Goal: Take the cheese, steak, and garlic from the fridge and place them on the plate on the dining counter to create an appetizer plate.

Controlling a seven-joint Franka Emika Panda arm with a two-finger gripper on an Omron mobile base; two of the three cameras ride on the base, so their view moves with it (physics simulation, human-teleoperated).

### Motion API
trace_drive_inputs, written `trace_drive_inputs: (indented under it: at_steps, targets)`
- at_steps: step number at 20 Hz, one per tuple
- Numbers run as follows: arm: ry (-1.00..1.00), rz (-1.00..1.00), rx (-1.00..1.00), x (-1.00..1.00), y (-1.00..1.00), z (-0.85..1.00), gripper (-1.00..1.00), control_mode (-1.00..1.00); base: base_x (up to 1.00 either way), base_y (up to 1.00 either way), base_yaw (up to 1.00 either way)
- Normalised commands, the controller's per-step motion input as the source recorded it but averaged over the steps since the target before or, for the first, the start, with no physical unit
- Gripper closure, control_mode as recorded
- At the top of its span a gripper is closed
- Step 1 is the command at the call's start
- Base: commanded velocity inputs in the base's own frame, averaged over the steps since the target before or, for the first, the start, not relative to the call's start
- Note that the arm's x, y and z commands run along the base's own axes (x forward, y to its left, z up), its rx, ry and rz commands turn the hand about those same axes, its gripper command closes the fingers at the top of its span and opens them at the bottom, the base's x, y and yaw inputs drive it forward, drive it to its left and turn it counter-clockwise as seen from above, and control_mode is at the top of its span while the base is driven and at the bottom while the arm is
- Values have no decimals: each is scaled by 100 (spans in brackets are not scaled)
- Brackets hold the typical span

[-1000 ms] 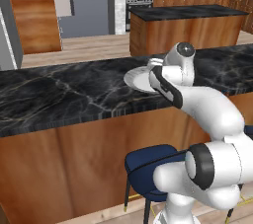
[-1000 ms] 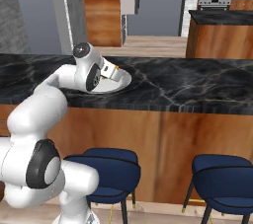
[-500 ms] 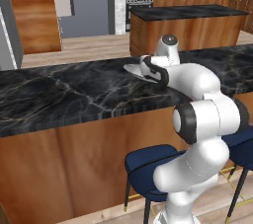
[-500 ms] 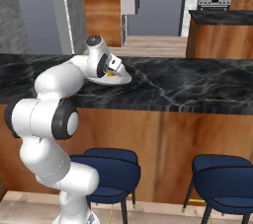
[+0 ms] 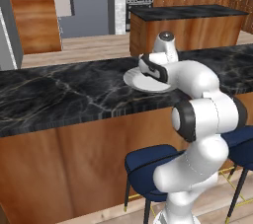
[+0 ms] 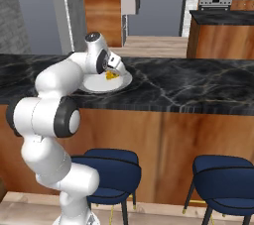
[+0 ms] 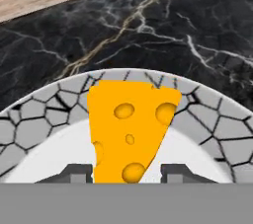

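The gripper (image 7: 126, 172) is low over the plate (image 7: 44, 114) on the dining counter surface (image 5: 59, 94), and its two finger tips (image 7: 79, 172) now stand a little apart, one on each side of the cheese (image 7: 129, 129). A moment ago they were closed on it, so the jaws have just started to let go. In the hand view the yellow wedge lies on the plate, with its wide end toward the rim pattern and its narrow end between the tips. In the right base view the cheese (image 6: 112, 75) shows on the white plate (image 6: 94, 87) just below the gripper (image 6: 115, 68).

I judge that the first of three foods is delivered. The steak and the garlic must be fetched from the fridge after this. The arm should next rise straight up, so that the tips do not drag the wedge off the plate.
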Motion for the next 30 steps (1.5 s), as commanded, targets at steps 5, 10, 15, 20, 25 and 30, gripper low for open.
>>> trace_drive_inputs:
  at_steps: [5, 10, 15, 20, 25, 30]
  targets:
    - [-11, -3, -2, -55, 1, 18, -100, -100, 0, 0, 0]
    - [-16, -1, 1, -67, 2, 97, -100, -100, 0, 0, 0]
    - [8, 1, 1, -99, 0, 92, -100, -100, 0, 0, 0]
    - [23, 4, 0, -100, 0, 45, -100, -100, 0, 0, 0]
    - [27, 6, -3, -100, 0, -9, -100, -100, 0, 0, 0]
    - [7, 9, -6, -100, 0, -69, -100, -100, 0, 0, 0]
